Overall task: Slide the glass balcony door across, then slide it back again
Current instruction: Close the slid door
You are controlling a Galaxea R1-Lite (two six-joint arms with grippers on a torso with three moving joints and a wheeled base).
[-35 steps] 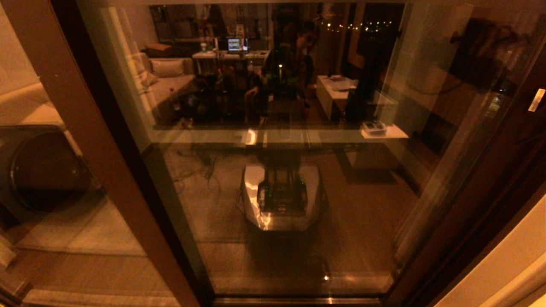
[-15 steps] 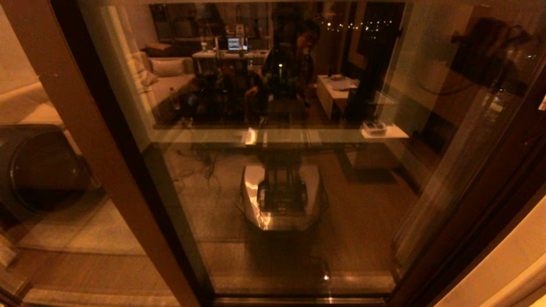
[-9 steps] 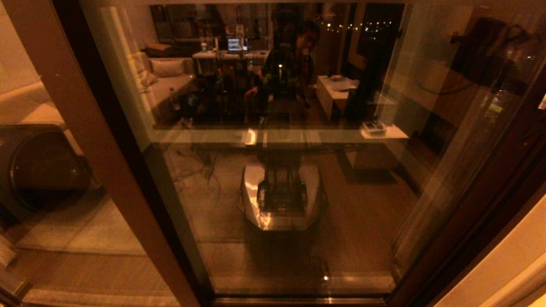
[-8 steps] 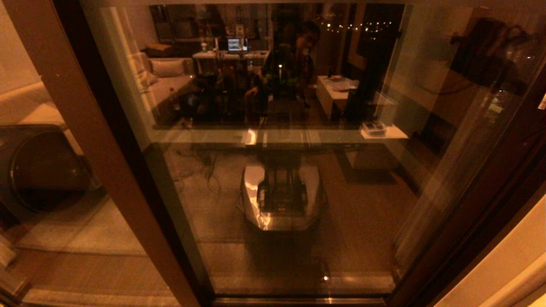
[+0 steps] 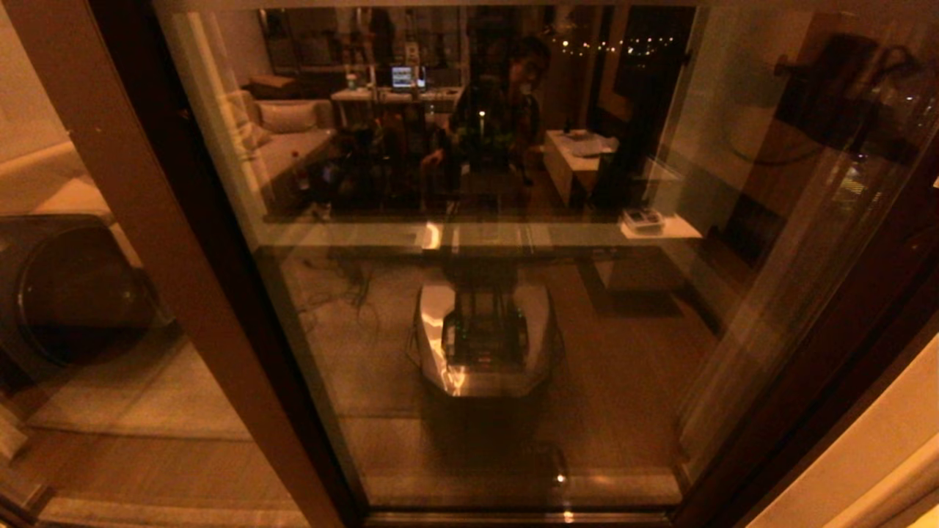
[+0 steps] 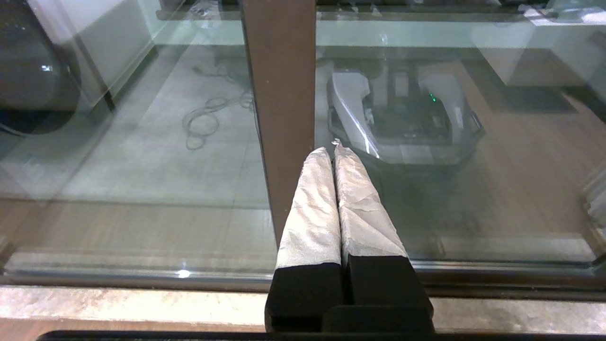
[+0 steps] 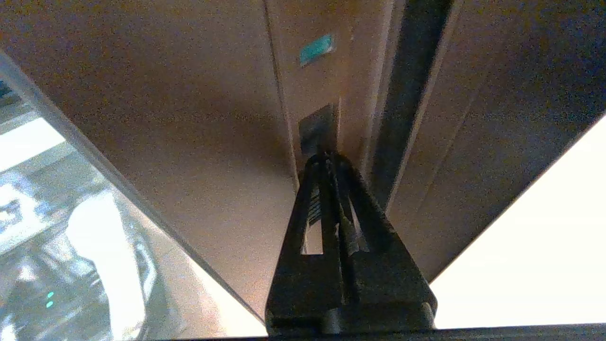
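The glass balcony door [image 5: 513, 411] fills the middle of the head view and mirrors the room behind me. Its dark reddish-brown stile [image 5: 843, 345] runs along the right. In the right wrist view that stile [image 7: 203, 118] carries a dark recessed handle slot [image 7: 318, 129] and a small teal label [image 7: 316, 49]. My right gripper [image 7: 326, 156] is shut, its tips set right at the slot. My left gripper [image 6: 333, 149], wrapped in white tape, is shut and hangs low in front of the plain brown post [image 6: 279, 94] of the other panel. Neither gripper shows in the head view.
A dark round washing-machine drum [image 5: 66, 293] sits behind the left panel. The plain post [image 5: 147, 220] slants down the left. The floor track [image 6: 142, 303] runs along the bottom. A cream wall [image 5: 880, 455] closes the right side. My base is mirrored in the glass [image 5: 484, 337].
The door has crept to the right: its left glass edge has shifted right, and the pale tag on the right stile has slid almost out of the head view.
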